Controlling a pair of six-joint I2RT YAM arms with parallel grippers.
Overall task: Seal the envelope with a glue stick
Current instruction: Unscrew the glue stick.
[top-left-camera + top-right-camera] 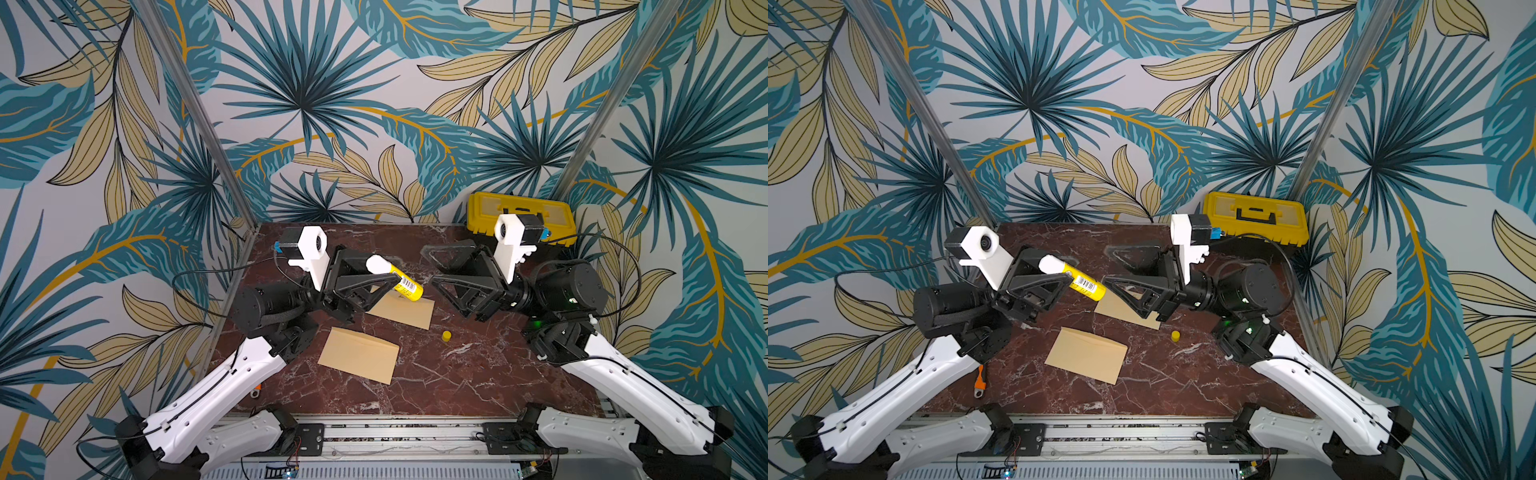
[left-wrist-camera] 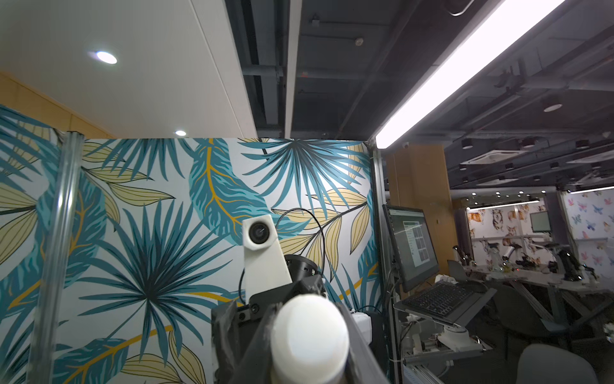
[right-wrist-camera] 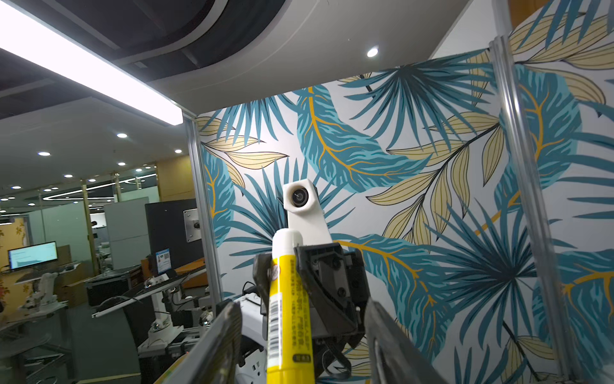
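My left gripper is shut on the glue stick, which it holds tilted above the table. The stick's white tip points up and its yellow barcoded body slants down to the right. My right gripper faces it, open. In the right wrist view the stick stands between the spread fingers without touching them. A tan envelope lies flat mid-table. Another envelope lies partly under the grippers. The yellow cap stands on the table.
A yellow toolbox sits at the back right corner behind my right wrist. A small orange tool lies at the table's left edge beside my left arm. The marble table is walled by leaf-patterned panels.
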